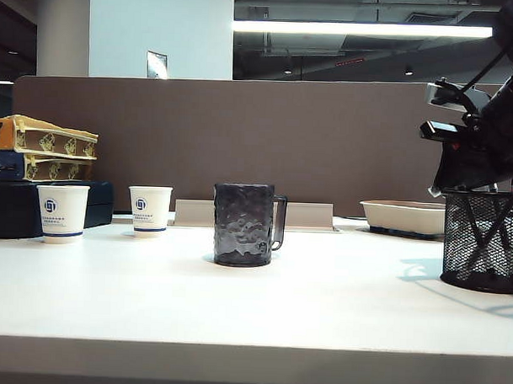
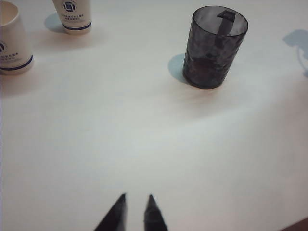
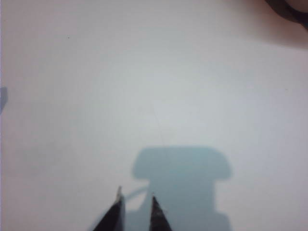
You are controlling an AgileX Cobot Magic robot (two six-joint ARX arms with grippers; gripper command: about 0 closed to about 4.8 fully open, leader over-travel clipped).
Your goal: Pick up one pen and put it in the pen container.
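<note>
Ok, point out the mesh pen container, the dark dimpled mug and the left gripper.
pen container (image 1: 482,242): exterior view, on its mesh wall.
dimpled mug (image 1: 243,225): exterior view, mid body.
left gripper (image 2: 137,201): left wrist view, between the fingertips.

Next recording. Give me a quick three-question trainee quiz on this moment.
1. True or false: in the exterior view, the pen container stands left of the dimpled mug.
2. How many paper cups stand on the table?
3. The left end effector, over bare table, and the right end effector, by the pen container, hold: A) pens B) cups C) nothing.
Key: 1 false; 2 two; 3 C.
</note>
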